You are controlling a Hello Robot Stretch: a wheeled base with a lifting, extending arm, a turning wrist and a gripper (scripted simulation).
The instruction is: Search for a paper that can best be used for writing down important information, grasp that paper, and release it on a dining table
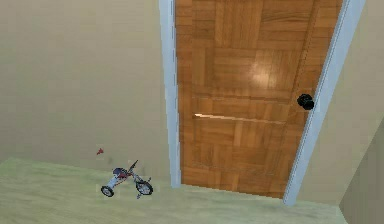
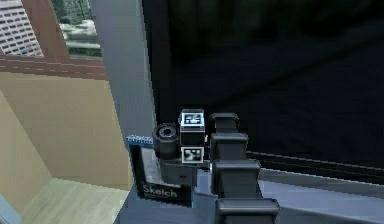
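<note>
Door (image 1: 250, 90) (wooden, black knob (image 1: 305, 101)) was logged; small tricycle (image 1: 127, 183) was noted left of it. Gripper (image 2: 150, 142): state and load could not be told.

A flat dark pad (image 2: 161, 187) with blue trim along its top and left edges and pale print on its face is showing in the arm side view, low and just left of middle. It's standing roughly upright, face toward the camera. It's sitting right at the gripper (image 2: 150, 142), just under it. Can't tell if the gripper is holding it.
</note>
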